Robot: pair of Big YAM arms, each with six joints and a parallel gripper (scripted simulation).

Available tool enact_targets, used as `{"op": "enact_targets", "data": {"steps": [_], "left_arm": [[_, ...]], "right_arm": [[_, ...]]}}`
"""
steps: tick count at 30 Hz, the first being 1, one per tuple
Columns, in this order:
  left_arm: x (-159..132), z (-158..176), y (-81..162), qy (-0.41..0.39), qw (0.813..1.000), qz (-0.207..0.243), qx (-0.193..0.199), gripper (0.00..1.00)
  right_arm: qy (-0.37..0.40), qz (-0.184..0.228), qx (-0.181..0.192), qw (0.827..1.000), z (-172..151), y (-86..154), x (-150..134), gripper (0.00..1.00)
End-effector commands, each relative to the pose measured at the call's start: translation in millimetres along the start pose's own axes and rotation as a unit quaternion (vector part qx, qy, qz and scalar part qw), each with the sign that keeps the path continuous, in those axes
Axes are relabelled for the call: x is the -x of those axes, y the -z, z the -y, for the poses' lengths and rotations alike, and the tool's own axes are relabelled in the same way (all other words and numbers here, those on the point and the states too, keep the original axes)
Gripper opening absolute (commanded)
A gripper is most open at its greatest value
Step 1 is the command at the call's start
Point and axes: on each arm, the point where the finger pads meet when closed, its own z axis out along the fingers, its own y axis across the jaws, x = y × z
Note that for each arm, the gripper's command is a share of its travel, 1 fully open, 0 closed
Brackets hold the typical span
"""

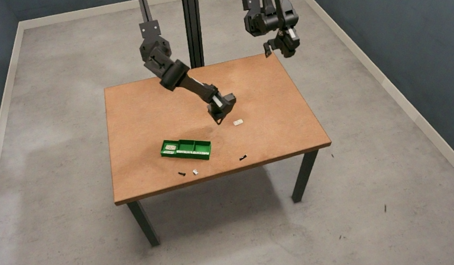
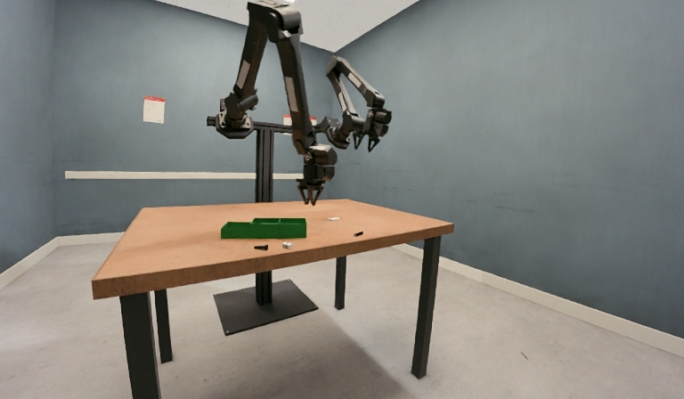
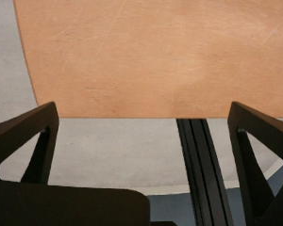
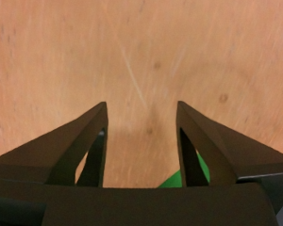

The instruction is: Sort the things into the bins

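Note:
The green three-part bin point(image 1: 190, 156) point(image 2: 280, 229) point(image 4: 174, 182) stands on the table; its labels are too small to read. A white domino point(image 1: 170, 146) lies in its left compartment. Another white, domino-like piece point(image 1: 237, 122) point(image 2: 333, 218) lies on the table. A black screw-like piece point(image 1: 181, 173) point(image 2: 260, 247) and a small white block point(image 1: 195, 171) point(image 2: 287, 245) lie in front of the bin. A small black piece point(image 1: 243, 157) point(image 2: 358, 233) lies to the right. My right gripper point(image 1: 219, 123) point(image 2: 310, 203) point(image 4: 141, 111) is partly open and empty above the table behind the bin. My left gripper point(image 2: 364, 149) point(image 3: 143, 110) is wide open and empty.
The left arm is high at the table's back right corner. The wooden table point(image 1: 133, 115) point(image 2: 171, 218) has its front edge close to the screw-like piece and white block. The black stand post point(image 1: 192, 31) point(image 2: 264, 173) point(image 3: 198, 160) rises behind the table.

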Motion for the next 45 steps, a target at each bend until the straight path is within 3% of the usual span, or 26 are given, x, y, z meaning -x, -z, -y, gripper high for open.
{"op": "enact_targets", "data": {"steps": [1, 3, 15, 17, 18, 24, 26, 29, 45], "left_arm": [[20, 0, 19, 0.000, 1.000, 0.024, 0.001, 1.00], [20, 0, 19, 0.000, 1.000, 0.024, 0.001, 1.00], [20, 0, 19, 0.000, 1.000, 0.024, 0.001, 1.00], [20, 0, 19, 0.000, 1.000, 0.024, 0.001, 1.00], [20, 0, 19, 0.000, 1.000, 0.024, 0.001, 1.00], [20, 0, 19, 0.000, 1.000, 0.024, 0.001, 1.00], [20, 0, 19, 0.000, 1.000, 0.024, 0.001, 1.00], [20, 0, 19, 0.000, 1.000, 0.024, 0.001, 1.00], [20, 0, 19, 0.000, 1.000, 0.024, 0.001, 1.00]], "right_arm": [[-0.016, 0.005, 0.010, 1.000, -4, -1, 31, 0.39], [-0.016, 0.005, 0.010, 1.000, -4, -1, 31, 0.39], [-0.015, 0.005, 0.008, 1.000, 2, 1, 134, 0.39], [-0.015, 0.005, 0.008, 1.000, 2, 1, 137, 0.39], [-0.026, -0.009, 0.013, 1.000, 5, -11, 120, 0.39], [-0.034, -0.002, 0.006, 0.999, 18, -3, 112, 0.39], [-0.034, -0.001, 0.002, 0.999, 23, -3, 112, 0.39], [-0.025, -0.005, 0.011, 1.000, 5, -11, 113, 0.39], [-0.020, 0.004, 0.007, 1.000, 8, 0, 128, 0.39]]}}
